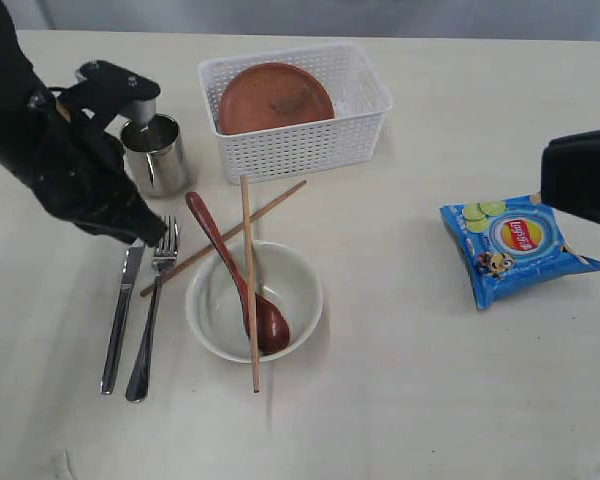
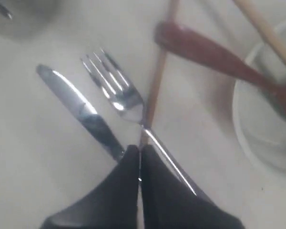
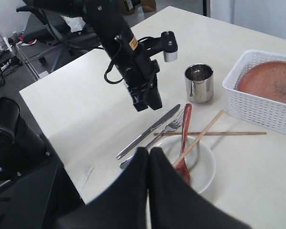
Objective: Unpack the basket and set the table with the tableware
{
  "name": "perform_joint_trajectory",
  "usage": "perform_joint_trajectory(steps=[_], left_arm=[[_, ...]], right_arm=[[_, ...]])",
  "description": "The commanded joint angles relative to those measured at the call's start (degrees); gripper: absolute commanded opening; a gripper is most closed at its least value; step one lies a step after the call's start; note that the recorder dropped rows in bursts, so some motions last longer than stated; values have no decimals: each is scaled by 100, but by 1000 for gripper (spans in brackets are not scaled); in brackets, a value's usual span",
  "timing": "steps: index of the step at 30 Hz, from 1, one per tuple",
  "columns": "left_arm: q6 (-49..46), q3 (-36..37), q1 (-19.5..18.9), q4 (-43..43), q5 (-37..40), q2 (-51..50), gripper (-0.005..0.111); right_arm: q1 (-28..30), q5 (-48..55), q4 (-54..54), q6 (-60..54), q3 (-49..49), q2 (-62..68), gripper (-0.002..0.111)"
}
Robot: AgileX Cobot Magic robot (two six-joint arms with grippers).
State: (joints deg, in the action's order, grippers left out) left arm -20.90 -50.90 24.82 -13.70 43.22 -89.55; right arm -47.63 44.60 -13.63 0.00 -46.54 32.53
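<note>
The left jaws are pressed together on nothing, over the far ends of the knife (image 1: 118, 325) and fork (image 1: 148, 330), which lie side by side left of the bowl (image 1: 215, 310) (a spoon (image 1: 225, 255) and one chopstick (image 1: 248, 300) rest across it). The right jaws, likewise closed and empty, hang at the right near the chip packet (image 1: 515, 245). The plate (image 1: 275, 98) leans inside the basket (image 1: 300, 150) on the far side of the table (image 1: 400, 380).

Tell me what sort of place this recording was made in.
Probably a robotics lab or office, not a home: an office chair and floor cables lie beyond the table, with a robot arm above it.
</note>
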Motion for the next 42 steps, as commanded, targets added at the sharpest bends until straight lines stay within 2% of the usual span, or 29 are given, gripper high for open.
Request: perform_joint_trajectory(steps=[1,4,6,16,26,30,35,42], left_arm=[[-137,382,722,32,-387,19,0],[-169,382,1108,32,-730,19,0],[-130,382,1175,32,-863,-43,0],[-6,382,1175,318,-782,-181,0],[-19,460,1188,231,-707,-644,0],[-254,460,1188,-173,-681,-644,0],[-1080,460,1188,-1073,-799,-644,0],[-1463,460,1188,-1627,-1014,-644,0]], right_arm=[[7,-13,108,0,11,-31,0],[7,-13,108,0,11,-31,0],[7,-13,108,0,11,-31,0],[7,12,108,0,11,-31,0],[7,12,134,-84,11,-31,0],[7,12,169,-84,11,-31,0],[7,12,169,-95,11,-31,0],[7,84,177,-174,11,-31,0]])
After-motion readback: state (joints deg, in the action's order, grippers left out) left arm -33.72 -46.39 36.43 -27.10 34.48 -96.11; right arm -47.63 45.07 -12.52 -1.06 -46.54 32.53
